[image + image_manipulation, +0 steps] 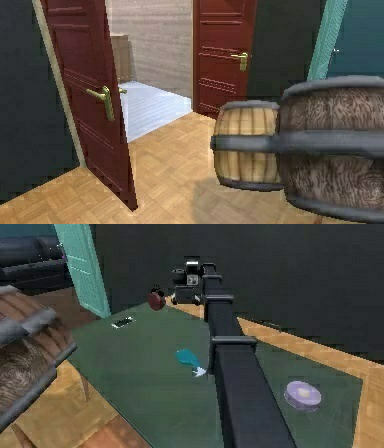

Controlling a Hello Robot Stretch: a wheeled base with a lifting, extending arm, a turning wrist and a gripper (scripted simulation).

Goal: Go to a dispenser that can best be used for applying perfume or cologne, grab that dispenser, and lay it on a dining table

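Dispenser (186,357) is my best reading of the small teal shape with a white tip lying on the dark green tabletop (130,364), just left of the arm (235,364) and about midway along it; it is too small to be sure. The arm's dark bar reaches out over the tabletop, with the pincer (170,292) at its far end. A reddish-brown round thing (157,299) sits right at the pincer's fingers, so I cannot tell whether the pincer holds anything, nor whether its fingers are spread or pressed together. A small flat white-and-black thing (122,321) lies left of that, and a pale lilac disc (303,394) lies right of the arm. A banded wooden barrel (30,354) shows at the arm side view's left, a teal door (85,269) beyond it. In the forward view a small barrel (250,145) stands beside a large barrel (335,140) on parquet floor (170,180), and a dark red door (90,90) with a brass handle (103,100) stands open.
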